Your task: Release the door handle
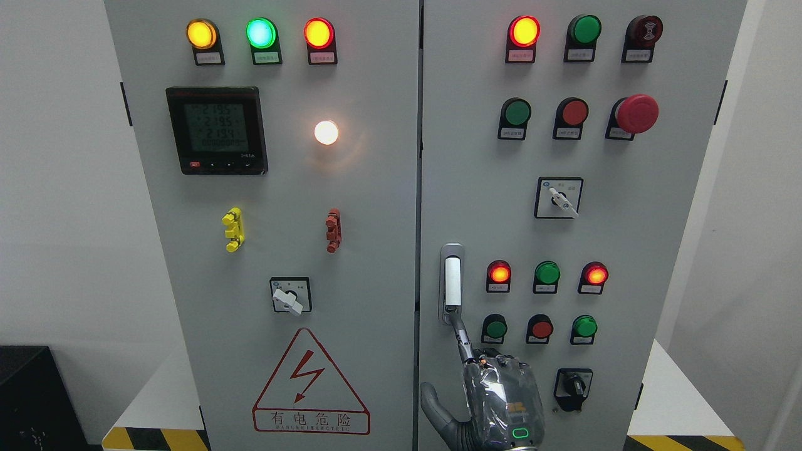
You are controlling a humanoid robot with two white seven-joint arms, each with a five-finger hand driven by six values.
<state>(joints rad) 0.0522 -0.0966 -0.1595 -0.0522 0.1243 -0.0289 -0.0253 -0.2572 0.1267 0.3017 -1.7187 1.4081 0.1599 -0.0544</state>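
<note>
Grey metal makes up the big cabinet (376,188), and it has two doors side by side. On the right door (677,250) a white handle (452,283) stands upright near the door's left edge, low down.

One robot hand (501,401) comes up from the bottom edge, a bit right of the middle, so I call it the right hand. Its arm is mostly hidden below the edge. One long finger (462,335) points up, and its tip touches the bottom end of the handle. The thumb (435,410) sticks out to the left, close to the door's edge. The other fingers are hidden behind the back of the hand, so I cannot tell how they are bent. The hand does not wrap around the handle.

Next to the handle are round lamps: a red one (499,274) glows, a green one (547,273) is dark, and another red one (595,274) glows. Higher up sits a big red stop button (636,113).

On the left door (188,282) there is a small screen (217,129), a bright white lamp (326,132), and a red triangle sign (311,383) with a lightning bolt.
</note>
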